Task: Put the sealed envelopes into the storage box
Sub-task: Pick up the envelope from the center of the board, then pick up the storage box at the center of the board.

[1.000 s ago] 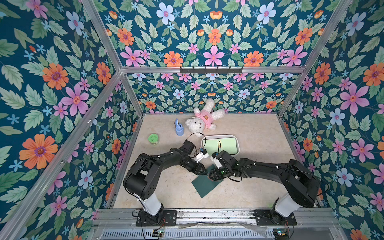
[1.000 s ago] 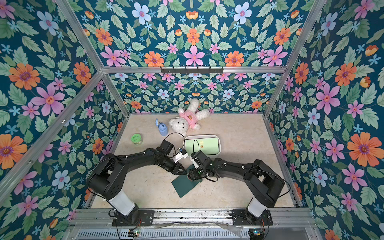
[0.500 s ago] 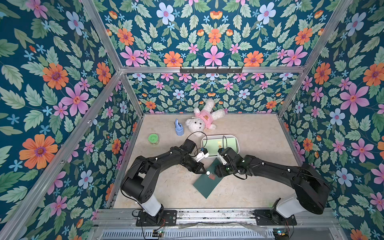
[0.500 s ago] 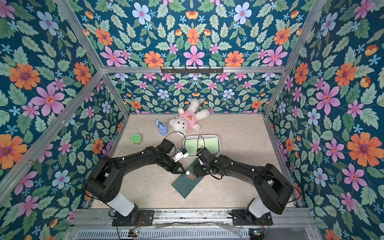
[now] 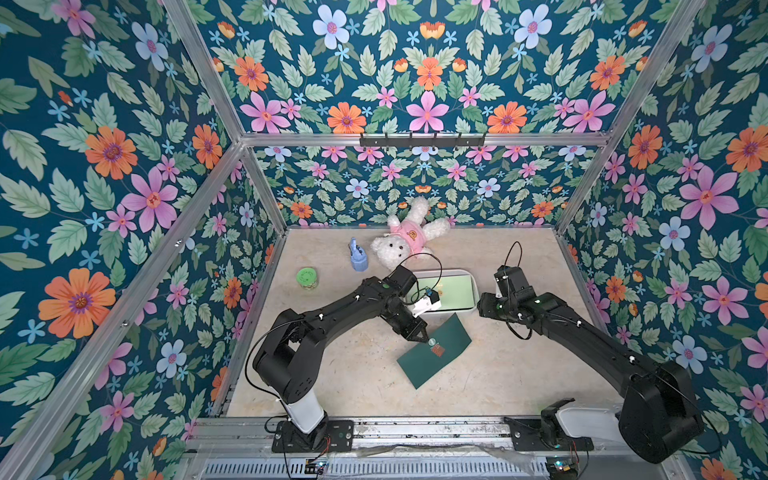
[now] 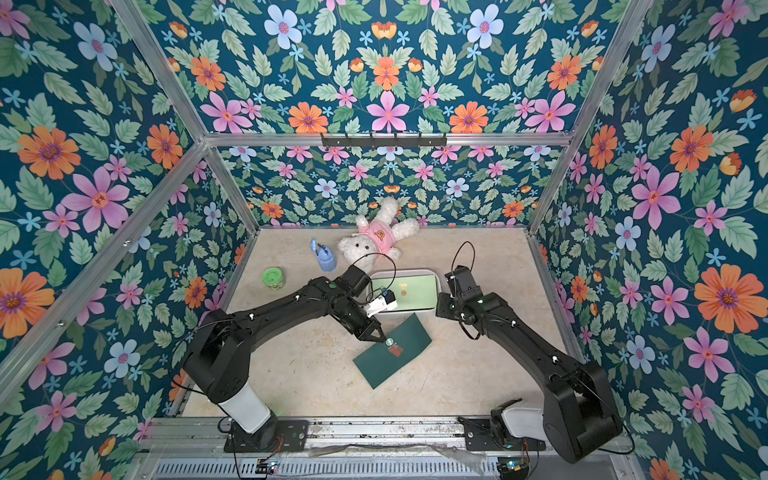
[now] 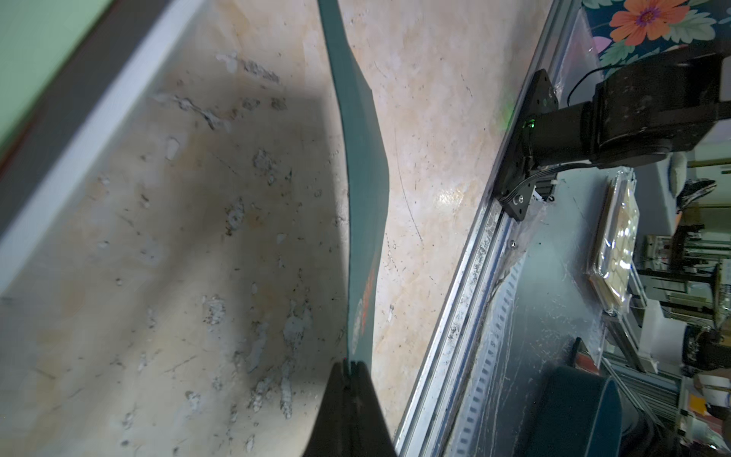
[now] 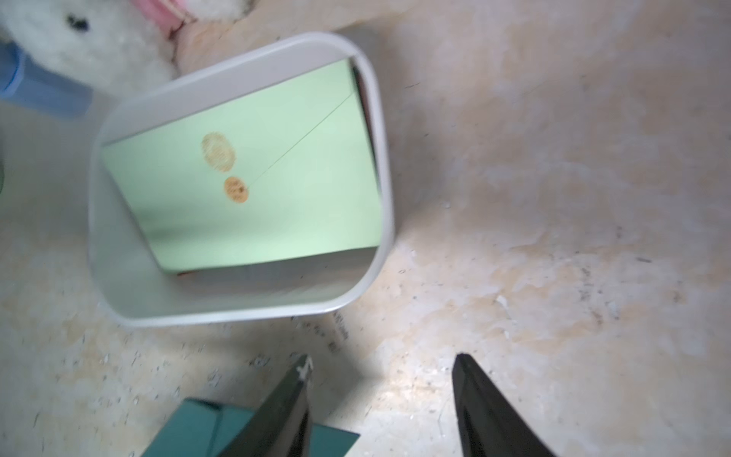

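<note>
1. Left wrist view: my left tool [image 7: 350, 366] is clamping the dark green envelope [image 7: 362, 166] by its edge.
2. My right tool [image 8: 381, 366] is hanging part open, gripping nothing, beside the storage box [image 8: 233, 310], which is holding a light green envelope [image 8: 257, 174].

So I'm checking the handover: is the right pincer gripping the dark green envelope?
No: the right pincer stands open and empty over bare table, while the left pincer pinches the dark green envelope.

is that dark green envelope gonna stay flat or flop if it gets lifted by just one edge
Probably flops a bit: in the left wrist view the dark green envelope already curves while the left gripper pinches only its edge. It looks thin and light, so it should lift easily, though it may swing or twist.
</note>
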